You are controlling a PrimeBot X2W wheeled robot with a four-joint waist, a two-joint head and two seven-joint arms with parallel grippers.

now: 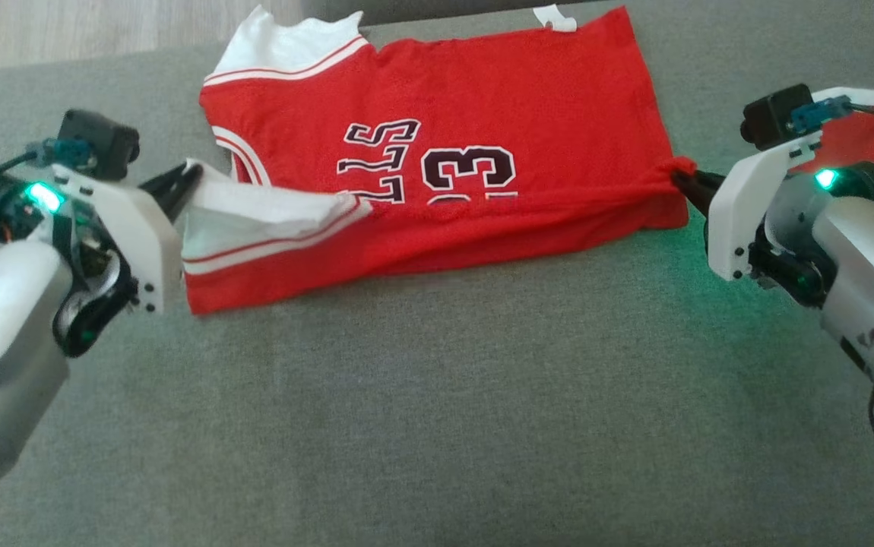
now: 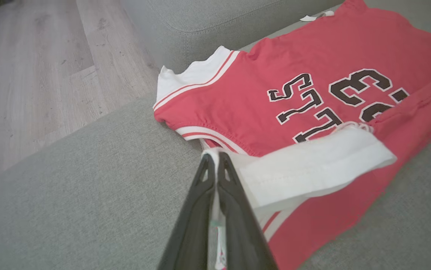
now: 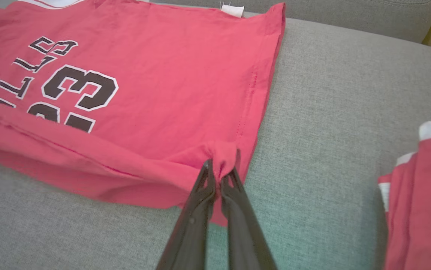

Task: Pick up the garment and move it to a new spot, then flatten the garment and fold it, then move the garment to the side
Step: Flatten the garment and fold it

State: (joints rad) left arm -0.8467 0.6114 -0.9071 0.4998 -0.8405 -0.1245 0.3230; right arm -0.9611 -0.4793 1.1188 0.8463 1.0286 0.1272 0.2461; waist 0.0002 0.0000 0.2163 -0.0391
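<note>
Folding the red jersey [image 1: 528, 99], spread number-up toward the back of the grey sofa seat [image 1: 437, 418]. Holds the white shoulder band [image 2: 305, 168] with the left gripper [image 2: 215, 156], fingers closed together on the cloth; pinches the bunched hem corner [image 3: 226, 158] with the right gripper [image 3: 221, 170], fingers clamped on it. Looks nearly done with the lengthwise fold, near edge folded over the jersey. Calls next for releasing both corners where they are

"LLS" and "3" on red jersey [image 3: 170, 48]
</note>
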